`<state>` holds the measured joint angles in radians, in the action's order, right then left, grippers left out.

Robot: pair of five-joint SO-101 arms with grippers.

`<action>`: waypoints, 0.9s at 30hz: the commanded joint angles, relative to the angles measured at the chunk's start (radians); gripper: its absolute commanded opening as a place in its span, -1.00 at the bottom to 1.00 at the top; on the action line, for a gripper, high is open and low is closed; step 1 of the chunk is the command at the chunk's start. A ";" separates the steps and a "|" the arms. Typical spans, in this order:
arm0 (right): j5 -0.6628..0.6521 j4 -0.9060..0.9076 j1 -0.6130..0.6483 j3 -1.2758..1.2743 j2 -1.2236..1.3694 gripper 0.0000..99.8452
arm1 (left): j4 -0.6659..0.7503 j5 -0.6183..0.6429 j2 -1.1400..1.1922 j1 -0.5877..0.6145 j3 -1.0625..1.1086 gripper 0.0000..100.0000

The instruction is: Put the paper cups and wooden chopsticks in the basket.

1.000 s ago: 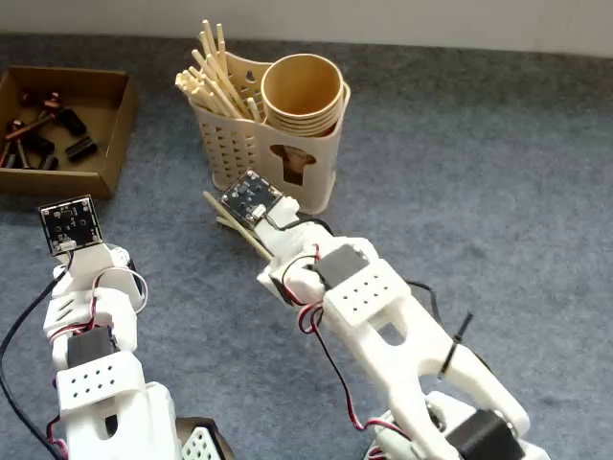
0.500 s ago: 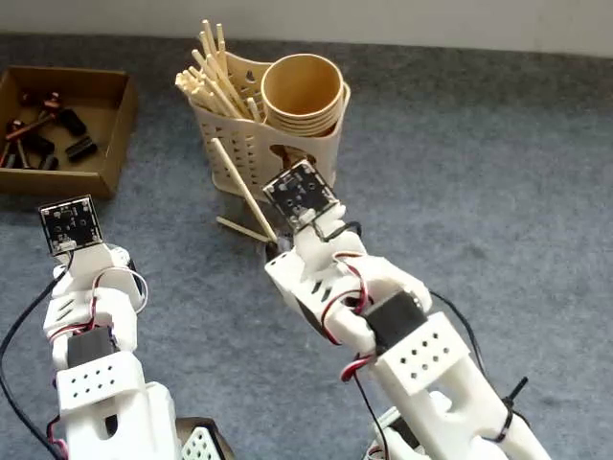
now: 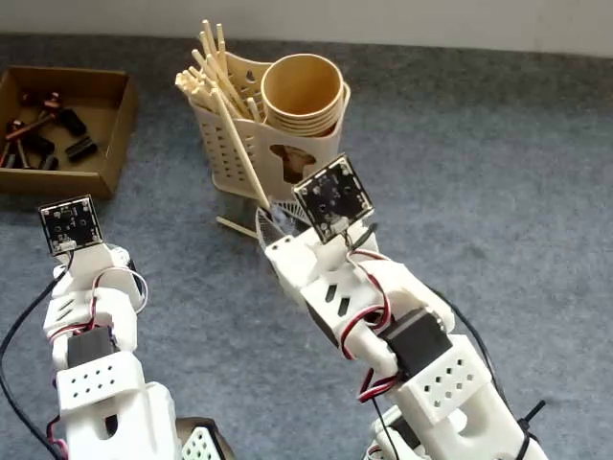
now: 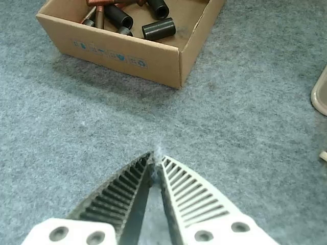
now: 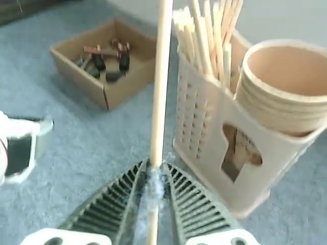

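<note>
A cream slotted basket (image 3: 251,153) stands at the back of the grey mat, holding stacked paper cups (image 3: 302,88) and several wooden chopsticks (image 3: 213,69). My right gripper (image 3: 271,218) is just in front of the basket, shut on one chopstick (image 3: 238,149) that slants up against the basket's left half. In the right wrist view this chopstick (image 5: 161,76) rises steeply from my gripper (image 5: 153,176) beside the basket (image 5: 204,127) and cups (image 5: 281,87). Another chopstick (image 3: 235,227) lies on the mat by the basket's foot. My left gripper (image 4: 155,158) is shut on nothing, low over bare mat.
A brown cardboard box (image 3: 113,134) with dark cylinders and copper parts sits at the back left, also ahead of the left gripper (image 4: 127,48). The mat to the right of the basket is open.
My right gripper has lifted the chopstick off the mat and swung it from lying flat to slanting up against the basket. The left arm has not moved.
</note>
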<state>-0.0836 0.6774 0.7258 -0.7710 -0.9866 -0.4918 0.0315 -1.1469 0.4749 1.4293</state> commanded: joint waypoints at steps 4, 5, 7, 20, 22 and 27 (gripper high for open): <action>0.006 -0.211 0.008 0.004 -0.016 -0.99 | 0.021 0.003 -0.013 0.004 -0.004 -0.98; 0.006 -0.236 0.008 0.004 -0.016 -0.99 | 0.021 0.003 -0.013 0.004 -0.004 -0.98; 0.006 -0.291 0.008 0.004 -0.016 -0.99 | 0.021 0.003 -0.013 0.004 -0.004 -0.98; 0.006 -0.645 0.002 0.007 0.024 -0.99 | 0.021 0.003 -0.013 0.004 -0.004 -0.98; 0.006 -0.723 0.001 0.007 0.074 -0.99 | 0.021 0.003 -0.013 0.004 -0.004 -0.98; 0.006 -0.918 -0.010 0.015 0.243 -0.99 | 0.021 0.003 -0.013 0.004 -0.004 -0.98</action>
<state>-0.0836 -0.1220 0.7258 -0.7710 -0.8147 -0.4918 0.0315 -1.1469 0.4749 1.4293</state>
